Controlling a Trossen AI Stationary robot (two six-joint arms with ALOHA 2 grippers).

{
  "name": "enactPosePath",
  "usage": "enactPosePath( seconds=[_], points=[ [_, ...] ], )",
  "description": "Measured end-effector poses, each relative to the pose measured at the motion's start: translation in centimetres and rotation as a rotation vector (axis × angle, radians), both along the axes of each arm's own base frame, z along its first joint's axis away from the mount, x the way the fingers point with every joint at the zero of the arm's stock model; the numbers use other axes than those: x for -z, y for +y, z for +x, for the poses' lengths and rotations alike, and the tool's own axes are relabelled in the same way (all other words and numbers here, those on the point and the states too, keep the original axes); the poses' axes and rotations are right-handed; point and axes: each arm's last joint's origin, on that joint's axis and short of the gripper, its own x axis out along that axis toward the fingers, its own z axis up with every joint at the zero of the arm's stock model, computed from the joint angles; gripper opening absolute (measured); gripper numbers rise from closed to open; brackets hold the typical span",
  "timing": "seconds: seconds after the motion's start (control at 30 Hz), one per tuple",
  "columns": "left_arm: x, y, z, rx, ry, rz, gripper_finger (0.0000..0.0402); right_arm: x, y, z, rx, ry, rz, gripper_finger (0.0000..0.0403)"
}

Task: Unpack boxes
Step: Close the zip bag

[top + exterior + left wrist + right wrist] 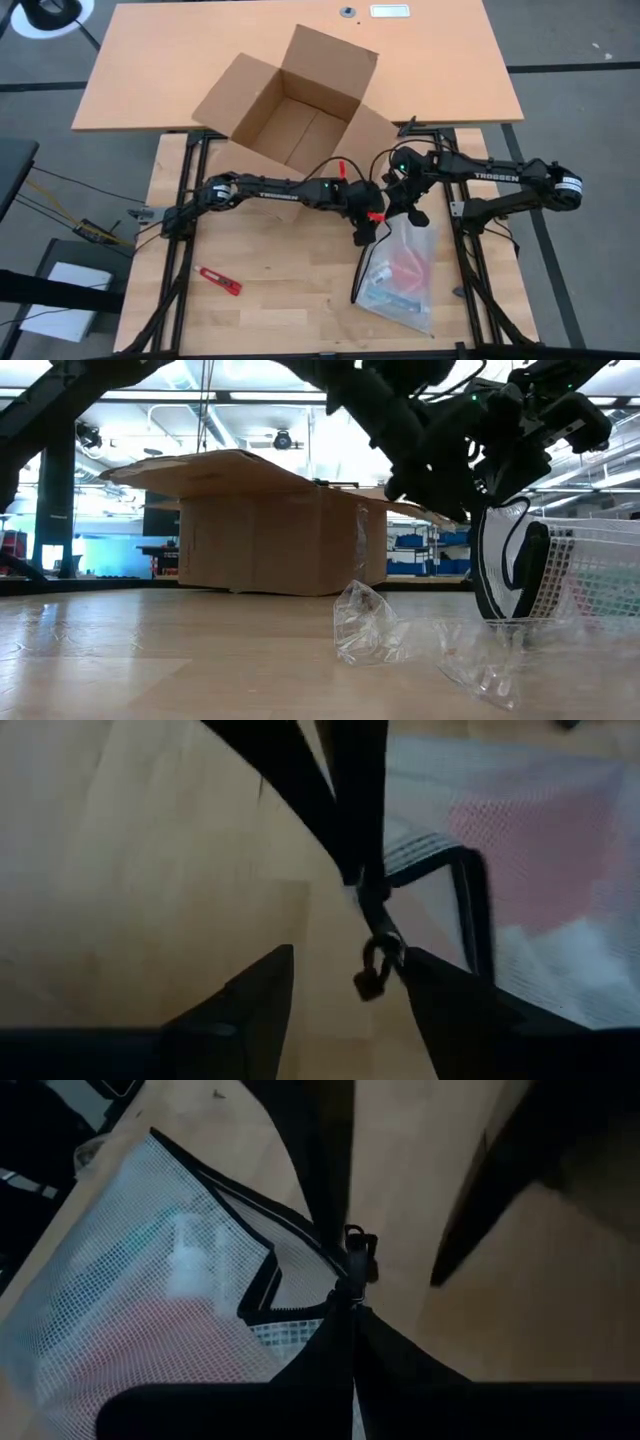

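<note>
My left gripper (pixel 340 982) spread beside metal zipper pull (pixel 372 965) of white mesh pouch (pixel 400 272), not gripping; my right gripper (pixel 350 1295) pinched on pouch's black zipper edge; open brown corrugated cardboard carton (pixel 295 110) well behind, flaps splayed.

The high view looks straight down on the whole table, with the open cardboard carton (pixel 290 110) in the upper centre of the frame. The low view sits at tabletop height, facing level across the wood to the same carton (pixel 270 525) at centre left. Both wrist views look down from very close at a mesh pouch (pixel 520 890) (pixel 150 1310), also seen at lower right of the high view.
</note>
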Motion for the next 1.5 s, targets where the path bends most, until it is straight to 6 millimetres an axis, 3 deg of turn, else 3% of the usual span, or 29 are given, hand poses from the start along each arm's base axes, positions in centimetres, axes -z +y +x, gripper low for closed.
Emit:
enactPosePath(
  seconds=[0.33,0.63,0.7,1.03,1.27,1.4,1.5],
  points=[
    [-0.5,1.0,0.6,0.077,-0.097,0.029,0.0183,0.0,-0.1,0.0,0.010,0.005,-0.016,0.0000],
    [0.0,1.6,0.2,0.129,-0.044,0.016,0.0032,0.0,-0.1,0.1,0.015,0.000,-0.018,0.0000],
    [0.0,1.7,0.2,0.133,-0.044,0.020,0.0013,0.0,-0.1,0.1,0.014,0.000,-0.018,0.0000],
    [-2.6,0.4,-0.1,0.117,0.008,0.045,0.0009,-0.3,-0.4,0.2,0.032,-0.029,0.006,0.0000],
    [-2.2,-2.3,-0.5,0.080,0.076,0.121,0.0008,-0.3,-1.5,-0.2,0.097,-0.031,0.026,0.0000],
    [-2.1,-5.1,-0.6,0.140,0.074,0.118,0.0008,-0.1,-2.4,-0.6,0.160,-0.007,0.026,0.0000],
    [-2.1,-5.7,-0.6,0.112,0.067,0.168,0.0008,-0.2,-2.9,-1.0,0.188,-0.015,0.030,0.0000]
  ],
)
